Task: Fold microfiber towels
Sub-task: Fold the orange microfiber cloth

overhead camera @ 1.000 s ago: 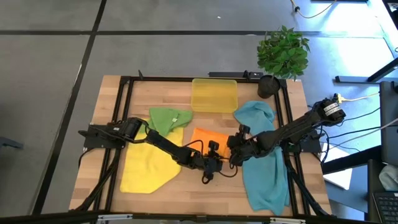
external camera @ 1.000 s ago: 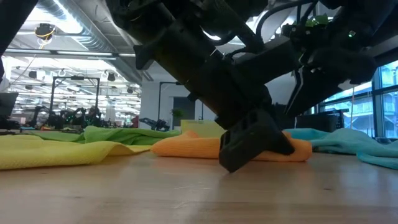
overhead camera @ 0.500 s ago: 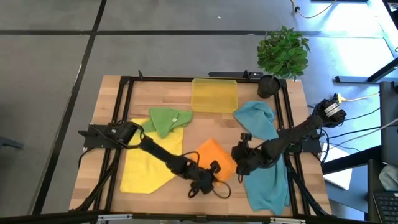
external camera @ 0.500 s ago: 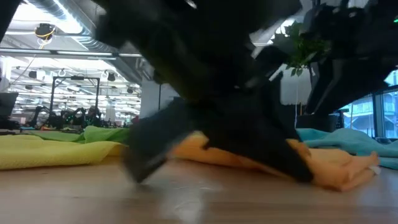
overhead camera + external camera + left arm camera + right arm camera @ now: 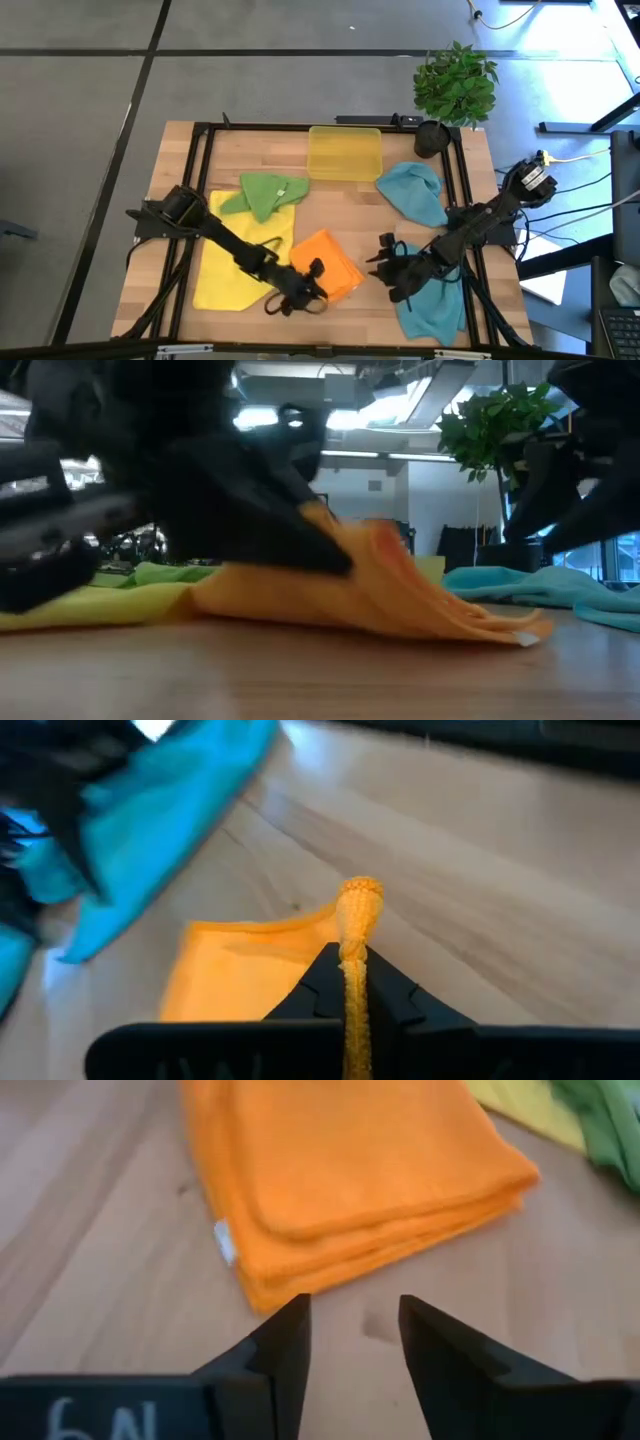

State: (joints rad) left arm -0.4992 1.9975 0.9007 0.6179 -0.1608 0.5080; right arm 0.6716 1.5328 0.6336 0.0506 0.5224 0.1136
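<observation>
**Orange towel mid-fold, one edge pinched**

High view: the left gripper (image 5: 308, 281) reaches low to the counter's (image 5: 400, 225) front, clamped on the orange towel (image 5: 325, 268); the right gripper (image 5: 392, 275) waits just beside, over a teal towel (image 5: 430, 305).

Left wrist view: jaws together on the orange edge.

Right wrist view: jaws apart, empty. Next, probably lay the edge flat.

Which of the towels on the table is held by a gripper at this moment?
The orange towel: the left gripper is shut on its edge. The yellow, green and teal ones lie untouched.
</observation>
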